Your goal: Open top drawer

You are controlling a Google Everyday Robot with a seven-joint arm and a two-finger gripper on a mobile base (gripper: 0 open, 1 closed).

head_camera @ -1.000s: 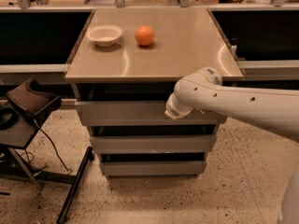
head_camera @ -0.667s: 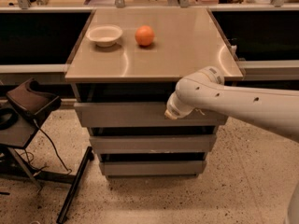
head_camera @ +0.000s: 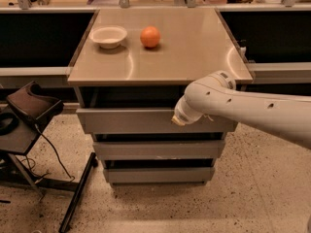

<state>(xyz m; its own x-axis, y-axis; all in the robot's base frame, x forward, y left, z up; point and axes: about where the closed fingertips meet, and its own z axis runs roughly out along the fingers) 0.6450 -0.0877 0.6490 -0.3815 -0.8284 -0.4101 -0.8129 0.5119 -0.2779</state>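
Barely any shift since the earlier frame: arm end sits a shade lower against the drawer front, top drawer slightly further out.

- Gripper (head_camera: 178, 120) pressed at the face of the top drawer (head_camera: 131, 121), right of centre, just under its upper edge. Grip state: cannot tell, the forearm covers it.
- Front is flat and handleless, so contact near the top lip is likely the only purchase for a pull.
- Top drawer runs left and right of the gripper. A dark gap shows above it, under the tabletop (head_camera: 194, 52). It reads as part-way out, standing proud of the two narrower drawers (head_camera: 155, 150) below the gripper.
- Bowl (head_camera: 108, 36) and orange (head_camera: 150, 36) sit up and left of the gripper, well apart, clear of the pull.
- Judgement: pull under way, not finished.
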